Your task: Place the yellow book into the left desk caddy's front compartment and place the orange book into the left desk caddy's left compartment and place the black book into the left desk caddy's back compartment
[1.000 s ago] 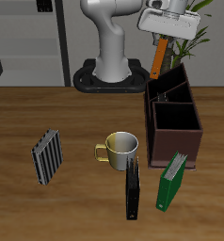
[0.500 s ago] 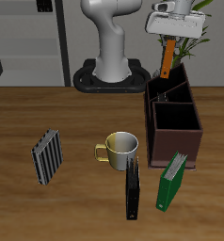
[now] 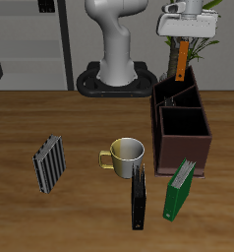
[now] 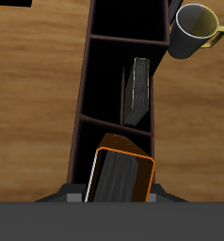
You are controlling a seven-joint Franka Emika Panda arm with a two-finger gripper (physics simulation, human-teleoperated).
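My gripper is shut on the orange book and holds it nearly upright above the back end of the left desk caddy, a dark brown divided box. In the wrist view the orange book hangs between the fingers, over the caddy's end compartment. The yellow book, small and greyish, stands inside the caddy's middle compartment. The black book lies on the table in front of the mug, nearer the front edge.
A pale mug stands beside the caddy; it also shows in the wrist view. A green book leans near the caddy's front end. A grey-and-white striped book lies far across the table. The robot base stands behind.
My gripper has carried the orange book sideways and slightly back, from beside the caddy's rim to above its back end. The book has swung closer to upright. Nothing else moved.
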